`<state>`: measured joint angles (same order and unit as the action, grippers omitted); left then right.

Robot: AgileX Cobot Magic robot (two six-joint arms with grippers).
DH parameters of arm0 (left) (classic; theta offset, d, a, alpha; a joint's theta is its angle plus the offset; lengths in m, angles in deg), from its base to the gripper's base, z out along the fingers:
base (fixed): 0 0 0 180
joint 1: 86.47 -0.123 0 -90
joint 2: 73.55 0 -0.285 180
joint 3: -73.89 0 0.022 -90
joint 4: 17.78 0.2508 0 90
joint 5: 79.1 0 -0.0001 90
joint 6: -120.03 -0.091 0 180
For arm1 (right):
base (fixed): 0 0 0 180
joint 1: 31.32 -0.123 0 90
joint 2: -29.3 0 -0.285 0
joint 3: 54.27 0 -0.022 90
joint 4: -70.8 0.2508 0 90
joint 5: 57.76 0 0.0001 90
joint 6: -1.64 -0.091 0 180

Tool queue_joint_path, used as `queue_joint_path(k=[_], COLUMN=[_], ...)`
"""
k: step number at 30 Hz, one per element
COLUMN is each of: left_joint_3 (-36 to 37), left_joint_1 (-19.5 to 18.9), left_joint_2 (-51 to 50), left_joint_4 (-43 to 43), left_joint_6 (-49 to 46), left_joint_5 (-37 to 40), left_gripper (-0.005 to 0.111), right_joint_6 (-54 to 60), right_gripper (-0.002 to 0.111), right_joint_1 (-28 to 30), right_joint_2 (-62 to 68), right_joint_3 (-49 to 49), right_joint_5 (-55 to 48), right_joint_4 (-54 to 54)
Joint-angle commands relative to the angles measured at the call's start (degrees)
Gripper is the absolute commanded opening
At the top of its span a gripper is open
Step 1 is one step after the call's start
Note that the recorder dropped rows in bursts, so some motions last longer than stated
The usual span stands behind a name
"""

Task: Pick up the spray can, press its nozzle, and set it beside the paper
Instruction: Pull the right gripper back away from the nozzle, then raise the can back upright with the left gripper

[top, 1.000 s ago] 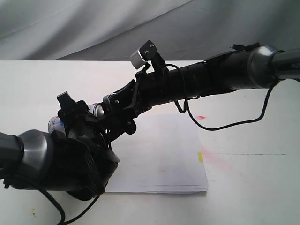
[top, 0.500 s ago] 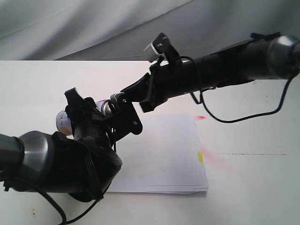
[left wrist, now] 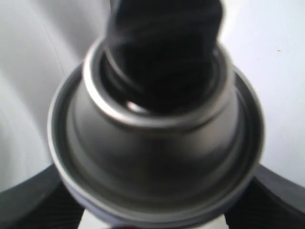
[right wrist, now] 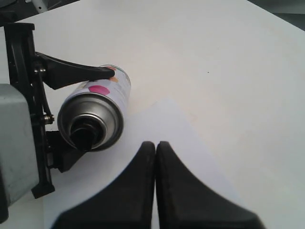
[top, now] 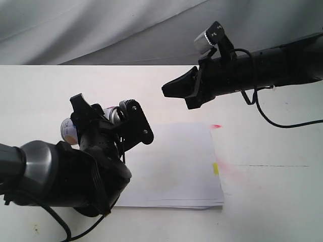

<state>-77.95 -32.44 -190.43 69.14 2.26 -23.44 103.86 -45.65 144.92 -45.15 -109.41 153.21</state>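
My left gripper (top: pixel 108 119) is shut on the spray can (top: pixel 69 130) and holds it on its side over the paper's left edge. In the right wrist view the can (right wrist: pixel 107 98) shows its silver shoulder and black nozzle (right wrist: pixel 85 135), with a left finger (right wrist: pixel 71 74) along its label. Up close, the silver shoulder (left wrist: pixel 157 162) and blurred nozzle (left wrist: pixel 164 52) fill the left wrist view. The white paper (top: pixel 176 161) lies flat, with a yellow tab (top: pixel 215 168) and red mark (top: pixel 217 125). My right gripper (top: pixel 165 91) is shut, empty, and hangs apart from the can, above the paper's far edge (right wrist: pixel 155 145).
The white table (top: pixel 262 201) carries a faint pink stain (top: pixel 231 170) right of the paper. A grey cloth (top: pixel 101 30) hangs behind the table's far edge. A black cable (top: pixel 282 123) loops below the right arm.
The right gripper has pulled back up and to the right, away from the can's nozzle. The left gripper still holds the can, barely moved over the last half second.
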Motion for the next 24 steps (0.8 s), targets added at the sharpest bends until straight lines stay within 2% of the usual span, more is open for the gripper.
queue_joint_path(k=[1, 6, 9, 14, 18, 24], left_joint_3=[-0.5, -0.9, -2.1, -3.8, -5.2, -6.6], left_joint_1=[0.3, 0.3, 0.2, -1.3, -5.2, -12.5], left_joint_2=[1.0, 1.2, 2.0, 6.2, 10.2, 16.4], left_joint_4=[1.8, 0.8, -2.7, -5.7, -8.1, -14.4], left_joint_6=[0.7, 1.2, 2.0, 4.4, 6.2, 7.0], left_joint_5=[1.5, 1.2, 0.6, -3.4, -7.8, -20.6], left_gripper=[0.000, 0.000, 0.000, 0.000, 0.000, 0.000], right_joint_6=[0.1, -1.4, -2.6, -6.0, -7.3, -10.0], right_gripper=[0.000, 0.000, 0.000, 0.000, 0.000, 0.000], right_joint_1=[0.0, 0.0, 0.0, 0.0, 0.0, 0.0], right_joint_2=[-0.5, -0.5, -0.9, -2.4, -3.9, -7.3], right_joint_3=[0.3, 0.3, 0.3, 0.3, 0.3, 0.3], right_joint_5=[-0.5, -0.5, -0.5, -0.8, -0.8, -0.6], right_joint_4=[0.4, 0.4, 0.1, -3.5, -5.1, -6.7])
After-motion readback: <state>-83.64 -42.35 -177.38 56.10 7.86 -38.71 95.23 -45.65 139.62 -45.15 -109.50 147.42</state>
